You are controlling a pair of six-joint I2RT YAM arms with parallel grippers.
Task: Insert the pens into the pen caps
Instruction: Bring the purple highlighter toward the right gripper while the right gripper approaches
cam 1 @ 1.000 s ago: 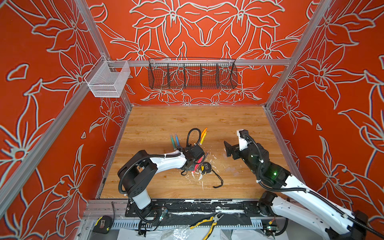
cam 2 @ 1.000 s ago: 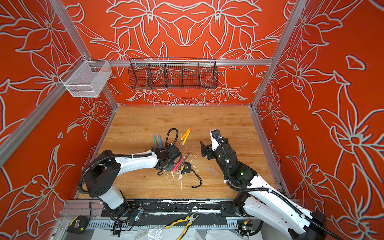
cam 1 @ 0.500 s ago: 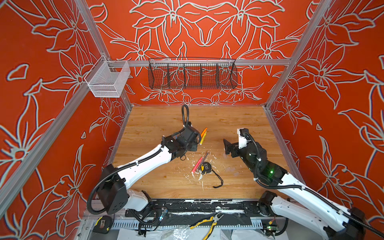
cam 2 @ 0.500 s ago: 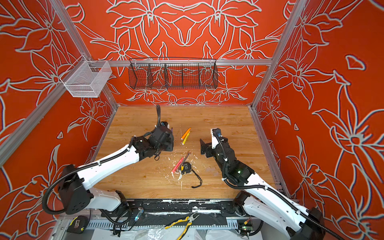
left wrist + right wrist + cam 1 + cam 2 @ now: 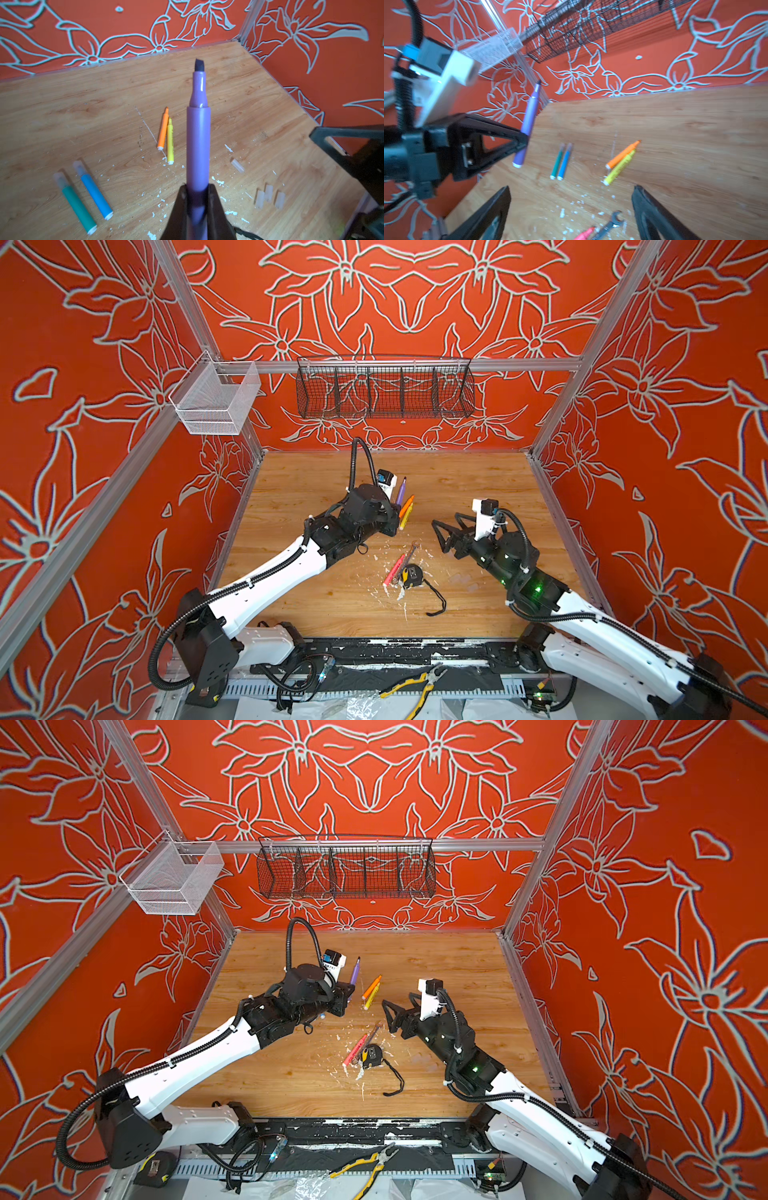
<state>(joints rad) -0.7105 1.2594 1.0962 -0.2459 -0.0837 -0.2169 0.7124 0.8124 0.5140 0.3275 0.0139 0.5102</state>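
My left gripper (image 5: 197, 189) is shut on a purple pen (image 5: 198, 145), held above the floor with its dark tip uncapped; both top views show this pen (image 5: 400, 491) (image 5: 354, 971). My right gripper (image 5: 571, 189) hangs open and empty above the white flecks, to the right of the left gripper (image 5: 392, 516). An orange pen (image 5: 163, 128) and a yellow pen (image 5: 170, 141) lie side by side. A green pen (image 5: 76, 205) and a blue pen (image 5: 94, 195) lie together, each with a clear cap on. Several loose pen caps (image 5: 269, 193) lie near the right gripper. A pink pen (image 5: 394, 569) lies beside a wrench (image 5: 409, 553).
A yellow-and-black tape measure (image 5: 409, 574) with its cord lies by the pink pen. White flecks litter the middle of the wooden floor (image 5: 478, 489). A black wire basket (image 5: 384, 391) and a white mesh basket (image 5: 216, 400) hang on the walls. Pliers (image 5: 415, 686) lie outside the front rail.
My left arm has risen from low over the floor and stretched toward the back, the purple pen now standing up from its jaws. The right gripper has shifted slightly and narrowed a little.
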